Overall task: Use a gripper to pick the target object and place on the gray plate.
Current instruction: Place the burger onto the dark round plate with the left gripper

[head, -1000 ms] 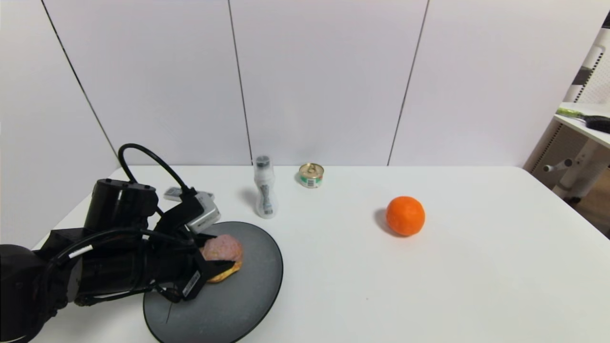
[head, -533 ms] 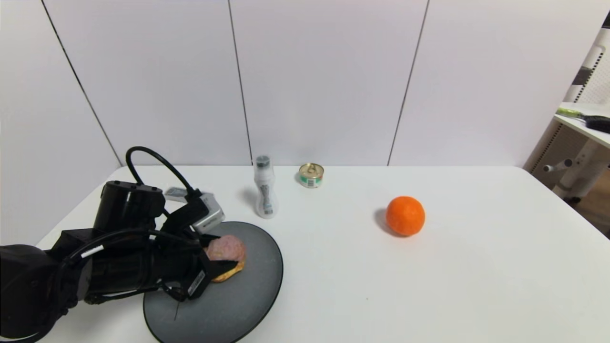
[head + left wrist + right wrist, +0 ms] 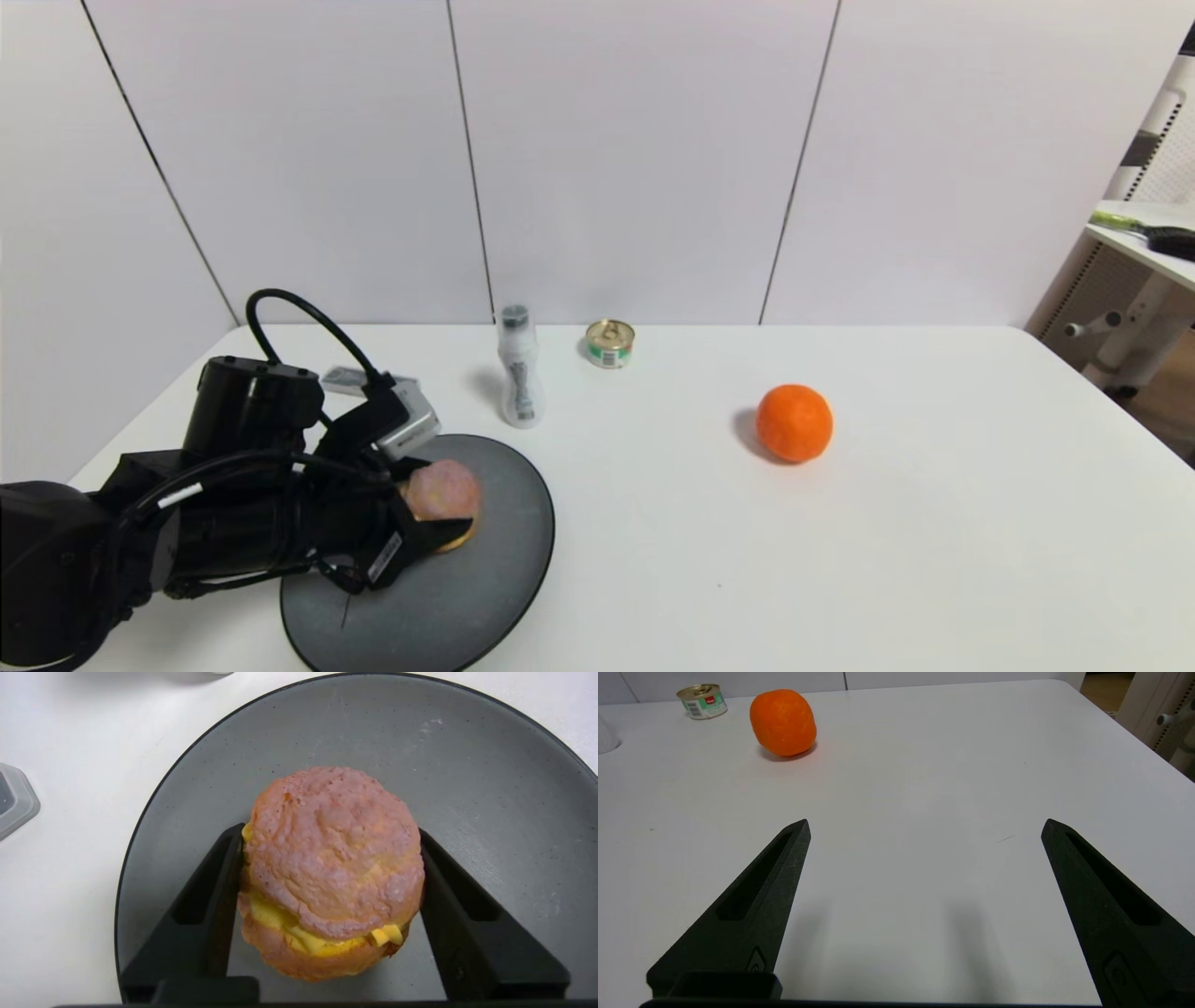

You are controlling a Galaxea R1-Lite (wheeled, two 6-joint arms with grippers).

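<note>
The bun (image 3: 446,493), golden-brown with yellow filling and a pinkish top, sits between the fingers of my left gripper (image 3: 443,499) over the middle of the gray plate (image 3: 504,579) at the table's front left. In the left wrist view the bun (image 3: 327,868) fills the gap of the gripper (image 3: 330,830), both black fingers touch its sides, and the plate (image 3: 467,742) lies right under it. Whether the bun rests on the plate is unclear. My right gripper (image 3: 924,823) is open and empty above bare table, out of the head view.
A small white bottle (image 3: 519,369) stands just behind the plate. A gold-topped can (image 3: 610,343) stands near the back edge. An orange (image 3: 794,423) lies right of centre. A clear plastic box (image 3: 355,378) lies behind my left arm.
My left gripper has shifted slightly right and forward over the plate with the bun still in it. The other things have not moved.
</note>
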